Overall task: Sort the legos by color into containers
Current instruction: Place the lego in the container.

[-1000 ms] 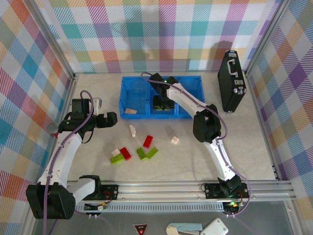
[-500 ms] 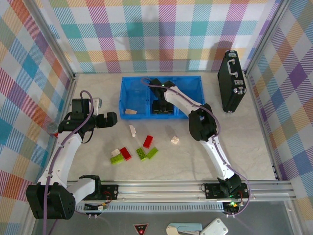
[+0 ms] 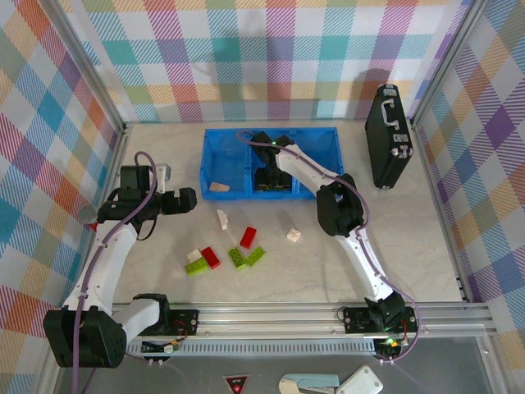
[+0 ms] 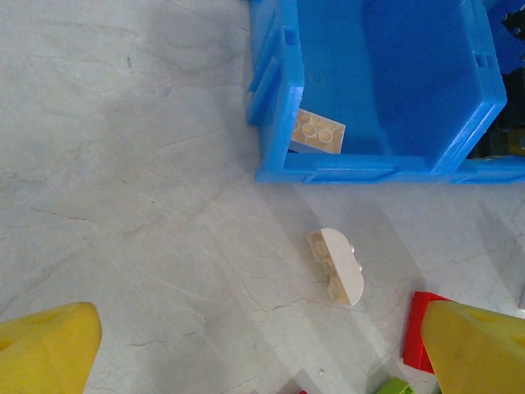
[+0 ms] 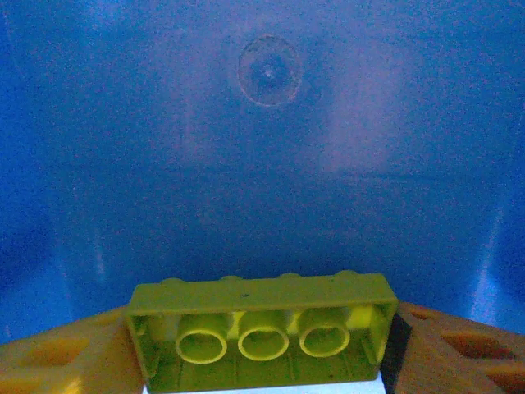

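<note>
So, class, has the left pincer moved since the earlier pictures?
No. The left pincer stays at the same spot, just left of the blue tray's near corner.

Top: high, near side, looking down on pale marbled worktop (image 3: 426, 246). Left wrist: downward, mid-height, sharing translucent blue plastic tray (image 3: 220, 160) left compartment. Right wrist: close inside tray.

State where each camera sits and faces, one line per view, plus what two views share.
Top external: above, behind the bases, looking down on the table; both arms show.
Left wrist: on the left gripper, facing the left compartment of the blue tray; yellow fingertips show.
Right wrist: inside the middle compartment, facing its floor; a lime brick is between the right gripper's fingers.
Shared: that compartment's cream brick, top and left wrist.
</note>
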You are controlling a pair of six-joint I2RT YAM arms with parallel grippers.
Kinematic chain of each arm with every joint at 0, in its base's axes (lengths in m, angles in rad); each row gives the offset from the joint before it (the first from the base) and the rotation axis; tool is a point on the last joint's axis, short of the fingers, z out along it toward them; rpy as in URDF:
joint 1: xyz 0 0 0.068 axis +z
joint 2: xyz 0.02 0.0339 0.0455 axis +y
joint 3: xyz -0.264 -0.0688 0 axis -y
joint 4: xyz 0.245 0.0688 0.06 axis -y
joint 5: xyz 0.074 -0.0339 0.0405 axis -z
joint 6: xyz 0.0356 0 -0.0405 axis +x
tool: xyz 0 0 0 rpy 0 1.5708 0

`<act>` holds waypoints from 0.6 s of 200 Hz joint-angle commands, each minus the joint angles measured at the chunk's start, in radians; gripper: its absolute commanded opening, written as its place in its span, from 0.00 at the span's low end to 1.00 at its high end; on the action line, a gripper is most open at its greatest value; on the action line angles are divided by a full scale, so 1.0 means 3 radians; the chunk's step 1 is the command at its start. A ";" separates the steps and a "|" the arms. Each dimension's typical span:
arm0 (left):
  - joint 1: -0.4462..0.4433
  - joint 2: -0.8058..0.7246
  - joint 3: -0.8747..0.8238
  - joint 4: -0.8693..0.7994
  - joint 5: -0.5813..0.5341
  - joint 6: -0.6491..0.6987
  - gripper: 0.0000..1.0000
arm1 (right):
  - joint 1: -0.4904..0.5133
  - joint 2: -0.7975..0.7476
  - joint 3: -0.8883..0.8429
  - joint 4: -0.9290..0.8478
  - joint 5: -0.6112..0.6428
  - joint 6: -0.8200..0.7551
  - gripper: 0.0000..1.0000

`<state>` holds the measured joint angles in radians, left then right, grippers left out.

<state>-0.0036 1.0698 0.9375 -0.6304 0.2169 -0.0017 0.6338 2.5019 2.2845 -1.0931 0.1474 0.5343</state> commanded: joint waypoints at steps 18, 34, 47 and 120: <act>0.0048 -0.0094 0.0007 -0.0072 0.0014 0.0072 1.00 | 0.0004 0.0005 0.0234 -0.0181 -0.0021 -0.0017 0.71; 0.0048 -0.0098 0.0008 -0.0072 0.0014 0.0068 1.00 | 0.0005 -0.0025 0.0268 -0.0203 -0.0002 -0.0022 0.71; 0.0047 -0.0100 0.0006 -0.0072 0.0006 0.0066 1.00 | 0.0004 -0.0052 0.0284 -0.0212 0.0012 -0.0027 0.72; 0.0048 -0.0146 -0.0006 -0.0067 -0.0016 0.0061 1.00 | 0.0004 -0.0243 0.0392 -0.0377 0.0074 -0.0039 0.72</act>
<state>-0.0036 1.0462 0.9375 -0.6304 0.2157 -0.0017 0.6342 2.5000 2.3699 -1.1538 0.1558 0.5335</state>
